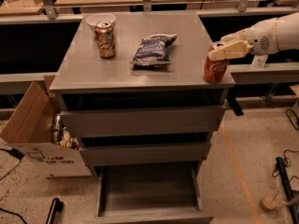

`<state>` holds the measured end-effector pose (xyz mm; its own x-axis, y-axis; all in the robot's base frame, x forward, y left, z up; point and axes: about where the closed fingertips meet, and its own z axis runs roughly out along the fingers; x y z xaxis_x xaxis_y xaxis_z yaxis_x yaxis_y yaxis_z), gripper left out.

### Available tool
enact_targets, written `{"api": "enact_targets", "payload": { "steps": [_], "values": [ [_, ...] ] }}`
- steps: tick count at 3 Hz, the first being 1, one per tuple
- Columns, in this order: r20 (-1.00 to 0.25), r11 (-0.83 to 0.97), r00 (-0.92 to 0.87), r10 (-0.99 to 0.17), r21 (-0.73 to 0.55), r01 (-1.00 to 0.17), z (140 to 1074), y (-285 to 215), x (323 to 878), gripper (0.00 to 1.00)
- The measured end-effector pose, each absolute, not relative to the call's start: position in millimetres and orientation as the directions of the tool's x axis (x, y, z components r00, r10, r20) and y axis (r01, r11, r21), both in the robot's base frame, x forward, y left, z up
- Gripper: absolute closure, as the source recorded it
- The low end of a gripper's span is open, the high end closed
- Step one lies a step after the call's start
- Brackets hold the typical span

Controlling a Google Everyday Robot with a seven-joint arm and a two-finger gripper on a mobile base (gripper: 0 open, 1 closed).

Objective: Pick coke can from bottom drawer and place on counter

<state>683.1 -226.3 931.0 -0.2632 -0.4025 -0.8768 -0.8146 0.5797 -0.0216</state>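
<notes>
The coke can point(216, 69), red with a silver top, stands upright on the counter point(140, 73) at its front right corner, close to the edge. My gripper point(223, 51) reaches in from the right, and its pale fingers point(229, 50) are open over the top of the can. The bottom drawer point(148, 190) is pulled out below the two shallower drawers, and its grey tray holds nothing.
A gold-brown can point(105, 39) and a white bowl point(100, 20) stand at the counter's back left. A dark chip bag point(153, 49) lies mid-counter. An open cardboard box point(37, 129) with cans sits on the floor at left. A paper cup point(269, 200) is on the floor at right.
</notes>
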Motion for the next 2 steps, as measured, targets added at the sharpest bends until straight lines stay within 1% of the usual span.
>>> {"api": "enact_targets", "payload": {
  "steps": [1,2],
  "values": [
    [-0.876,0.552,-0.245,-0.416,-0.029,-0.834,933,-222,679,0.0],
    [-0.867,0.507,-0.194,-0.458,-0.076,-0.858,944,-214,673,0.0]
  ]
}}
